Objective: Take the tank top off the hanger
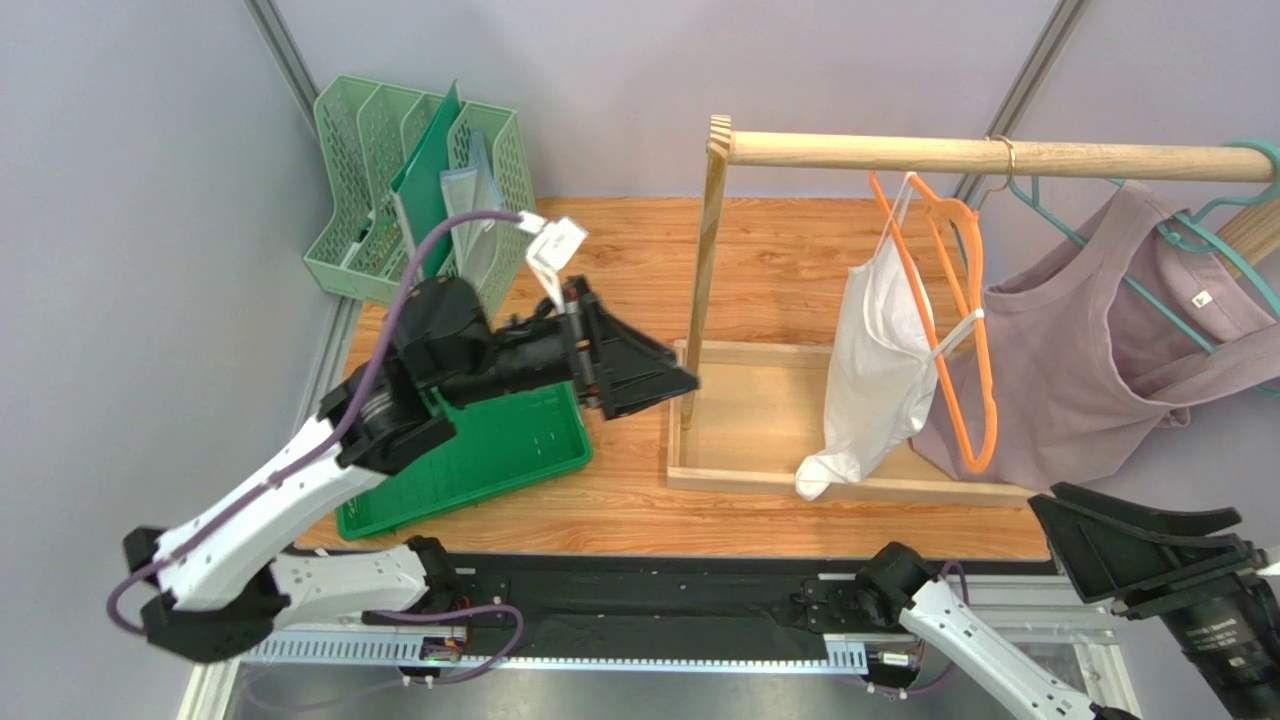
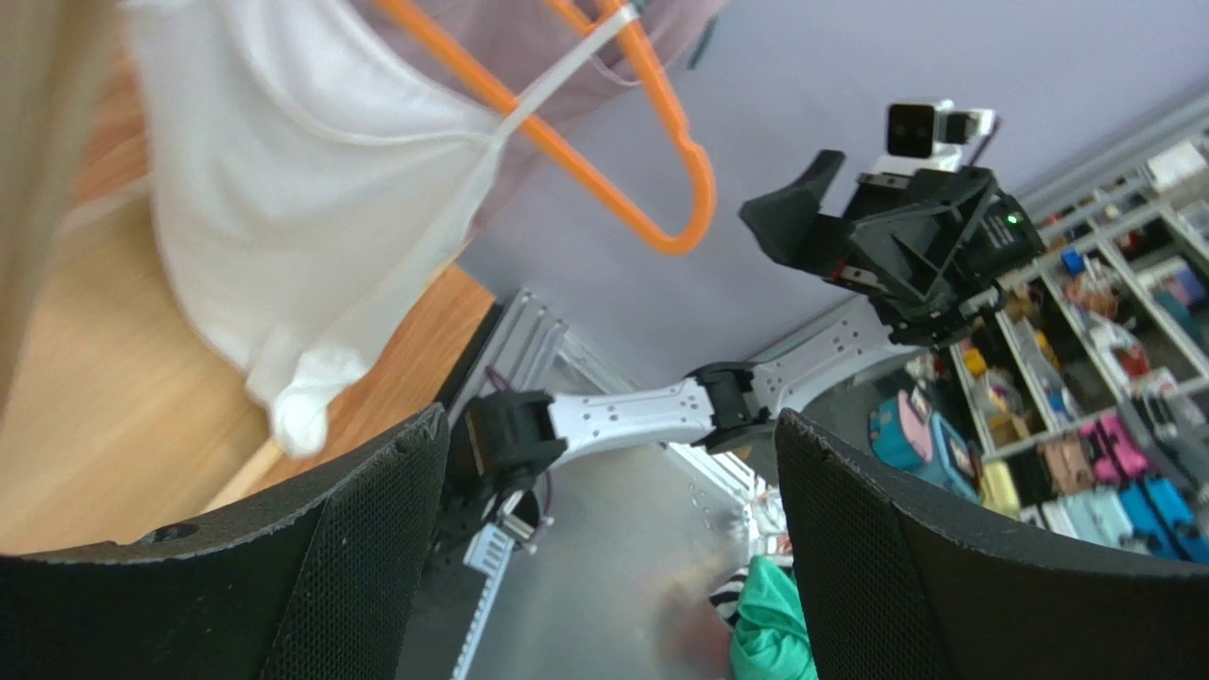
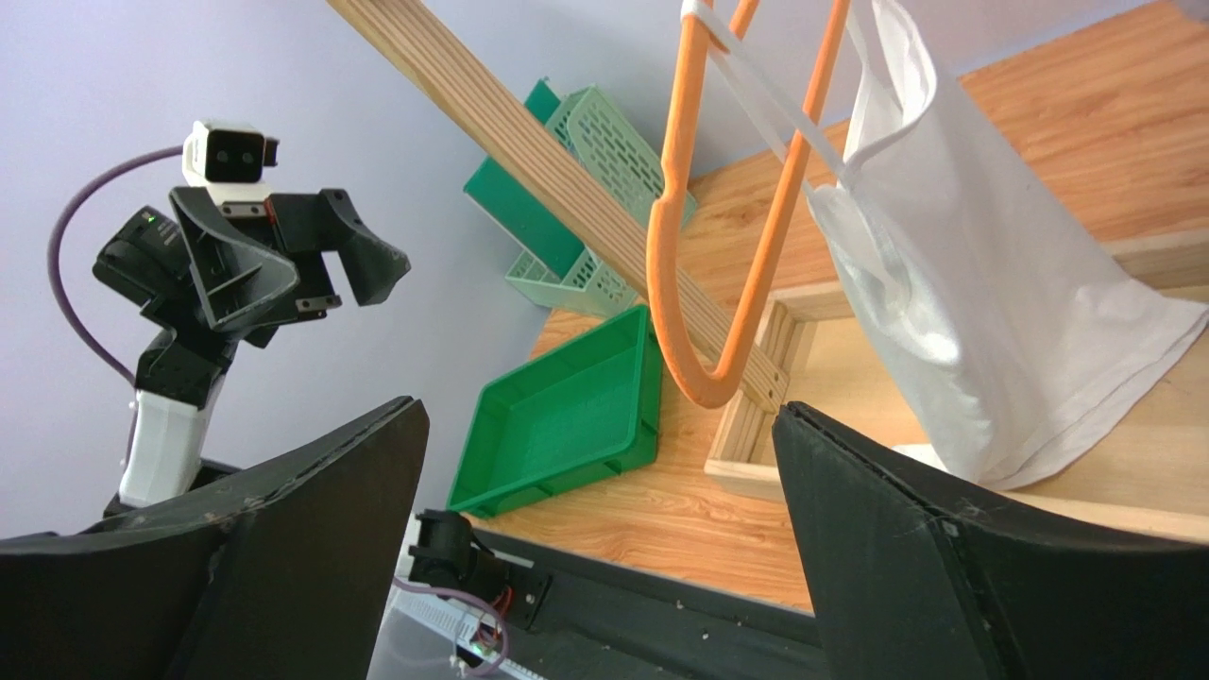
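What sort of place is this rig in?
Probably a robot lab test cell: plain pale lavender walls, a tabletop wooden clothes rack as a prop, and storage shelves packed with bins in the left wrist view.

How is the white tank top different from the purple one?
The white tank top hangs on an orange hanger; the purple tank top is on a teal hanger. The white one droops bunched and narrow, while the purple one spreads wide. The white one hangs near the middle of the rail, the purple one toward its right end. Both hang from the same wooden rail.
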